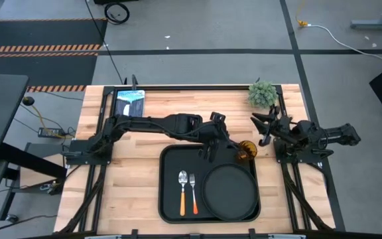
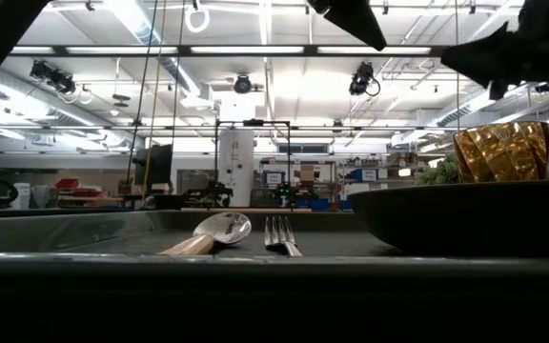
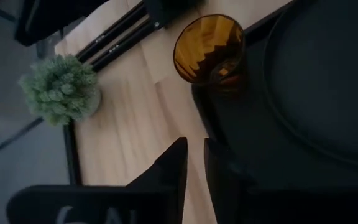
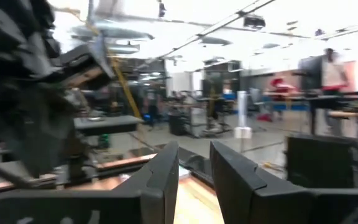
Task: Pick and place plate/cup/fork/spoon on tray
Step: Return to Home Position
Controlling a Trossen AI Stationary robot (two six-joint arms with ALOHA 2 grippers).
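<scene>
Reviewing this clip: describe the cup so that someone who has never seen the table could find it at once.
Start at the large black tray in the middle of the wooden table, then go to its far right corner, beside the round black plate. The cup stands upright there at the tray's rim. It is the only translucent amber thing, unlike the flat-lying orange-handled fork and spoon.

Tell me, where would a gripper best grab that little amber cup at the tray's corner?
Probably by the rim and upper wall, coming straight down from above. The cup stands upright with its mouth open, so one finger could go inside and one outside. The plate sits close beside it, and the tray rim too, leaving little room for a sideways approach.
</scene>
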